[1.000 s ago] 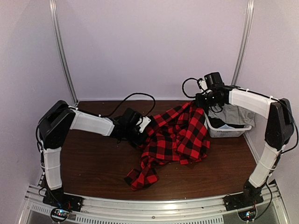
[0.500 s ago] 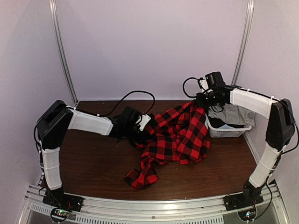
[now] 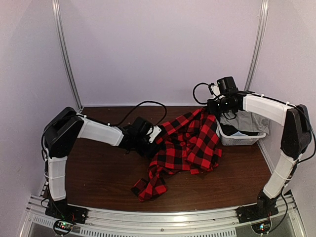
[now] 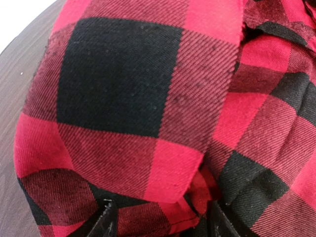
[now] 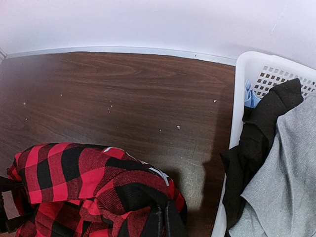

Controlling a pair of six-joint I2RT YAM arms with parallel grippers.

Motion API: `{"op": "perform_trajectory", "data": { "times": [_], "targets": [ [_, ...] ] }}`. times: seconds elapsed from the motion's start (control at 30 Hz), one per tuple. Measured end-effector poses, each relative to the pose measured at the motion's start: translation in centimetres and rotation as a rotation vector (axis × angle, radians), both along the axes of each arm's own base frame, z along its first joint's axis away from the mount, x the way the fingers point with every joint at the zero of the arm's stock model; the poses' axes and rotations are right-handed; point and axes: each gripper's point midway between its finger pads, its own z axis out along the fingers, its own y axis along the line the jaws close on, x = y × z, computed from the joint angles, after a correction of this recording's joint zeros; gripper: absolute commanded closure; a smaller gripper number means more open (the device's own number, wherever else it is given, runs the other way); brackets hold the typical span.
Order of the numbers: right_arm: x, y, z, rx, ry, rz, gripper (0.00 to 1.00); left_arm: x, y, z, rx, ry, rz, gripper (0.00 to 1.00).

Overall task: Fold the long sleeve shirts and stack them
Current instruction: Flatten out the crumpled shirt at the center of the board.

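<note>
R gripper [image 3: 211, 107] pinching flannel shirt [image 3: 190, 145] far end, held up by basket [image 3: 237, 139], table [image 3: 98, 173] far-right corner. L gripper [image 3: 154, 136] jaws apart at shirt's left edge, cloth bulging between, no pinch. Shirt runs diag far-right to near-centre; L arm nearer for next grab

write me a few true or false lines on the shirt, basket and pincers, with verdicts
1. The flannel shirt lies neatly folded. False: it lies crumpled on the table.
2. The white basket holds grey and black clothes. True.
3. The right pincer is shut on the shirt. True.
4. The basket stands at the table's left side. False: it stands at the far right.
5. The left pincer hangs well clear of the shirt. False: it is at the shirt's left edge, cloth between its open jaws.
</note>
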Motion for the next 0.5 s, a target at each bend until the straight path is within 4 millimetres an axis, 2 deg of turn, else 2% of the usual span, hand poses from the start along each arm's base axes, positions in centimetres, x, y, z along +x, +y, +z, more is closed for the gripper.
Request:
{"op": "perform_trajectory", "data": {
  "times": [0.3,0.5],
  "targets": [
    [-0.07,0.03,-0.16,0.0,0.004,0.003,1.0,0.68,0.86,-0.78,0.054,-0.033,0.05,0.69],
    [-0.11,0.07,-0.28,0.002,0.005,0.005,1.0,0.78,0.85,-0.69,0.053,-0.039,0.054,0.82]
  ]
}}
